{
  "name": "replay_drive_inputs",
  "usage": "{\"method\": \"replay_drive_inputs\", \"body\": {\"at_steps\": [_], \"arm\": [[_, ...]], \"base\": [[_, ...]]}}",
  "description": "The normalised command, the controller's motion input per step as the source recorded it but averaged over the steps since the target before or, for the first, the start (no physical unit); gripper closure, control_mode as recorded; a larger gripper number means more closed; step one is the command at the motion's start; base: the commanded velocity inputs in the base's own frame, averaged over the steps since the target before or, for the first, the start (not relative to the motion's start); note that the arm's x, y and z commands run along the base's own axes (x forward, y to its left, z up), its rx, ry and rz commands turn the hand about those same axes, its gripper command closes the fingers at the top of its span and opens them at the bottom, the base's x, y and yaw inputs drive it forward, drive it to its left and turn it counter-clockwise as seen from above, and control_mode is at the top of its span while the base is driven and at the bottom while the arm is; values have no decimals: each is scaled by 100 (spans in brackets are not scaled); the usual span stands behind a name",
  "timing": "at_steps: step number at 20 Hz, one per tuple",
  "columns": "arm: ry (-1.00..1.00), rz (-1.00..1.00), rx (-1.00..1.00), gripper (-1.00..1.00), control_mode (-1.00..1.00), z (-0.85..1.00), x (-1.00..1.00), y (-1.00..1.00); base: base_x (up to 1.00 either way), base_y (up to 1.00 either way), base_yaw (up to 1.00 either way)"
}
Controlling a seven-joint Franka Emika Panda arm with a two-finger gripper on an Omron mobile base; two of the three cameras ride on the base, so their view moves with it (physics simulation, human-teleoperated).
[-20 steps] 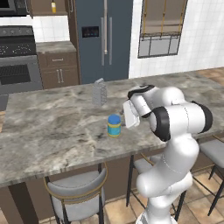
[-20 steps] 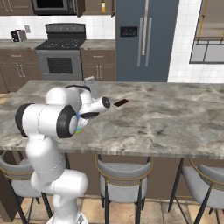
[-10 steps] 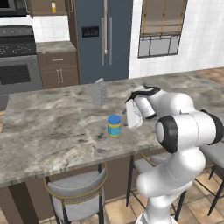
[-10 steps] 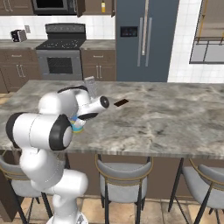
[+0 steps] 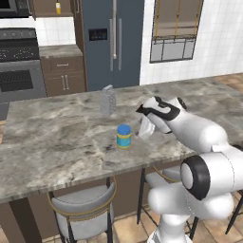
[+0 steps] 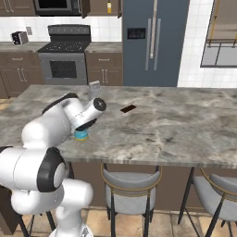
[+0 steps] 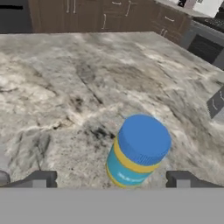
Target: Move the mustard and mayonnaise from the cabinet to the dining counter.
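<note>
The mayonnaise [image 5: 124,136], a squat jar with a blue lid, stands upright on the dining counter [image 5: 57,142] near its front edge. My gripper [image 5: 144,129] hovers just to its right, open and holding nothing. In the hand view the jar [image 7: 138,148] sits a little beyond and between the two fingertips [image 7: 41,179], touching neither, with the gripper [image 7: 111,181] spread wide. My arm partly covers the jar [image 6: 82,135] in the right base view. The mustard [image 5: 58,6], a slim yellow bottle, stands far back in the dark brown cabinet [image 5: 45,7] to the right of the microwave; it appears there too in the right base view [image 6: 109,6].
A grey box grater [image 5: 108,100] stands on the counter behind the jar. A small dark flat item [image 6: 128,109] lies mid-counter. Grey stools [image 5: 83,209] are tucked under the front edge. The fridge [image 5: 111,42] and stove [image 5: 19,71] line the far wall.
My arm's elbow has swung down and toward the camera side while the hand stays beside the jar. The jar has not moved.
</note>
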Motion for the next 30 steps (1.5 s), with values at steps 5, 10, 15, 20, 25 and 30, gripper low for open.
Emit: {"method": "replay_drive_inputs", "body": {"at_steps": [5,10,15,20,25,30], "arm": [[14,-34,0,-100,-100,36,-44,0],[11,-33,0,-100,-100,40,-45,0],[11,-30,0,-100,-100,39,-45,0],[4,-26,0,-100,-100,34,-44,14],[1,-19,0,-100,-100,38,-49,6],[0,-14,0,-100,-100,38,-57,1]], "base": [[0,0,0],[0,0,0],[0,0,0],[0,0,0],[0,0,0],[0,0,0]]}}
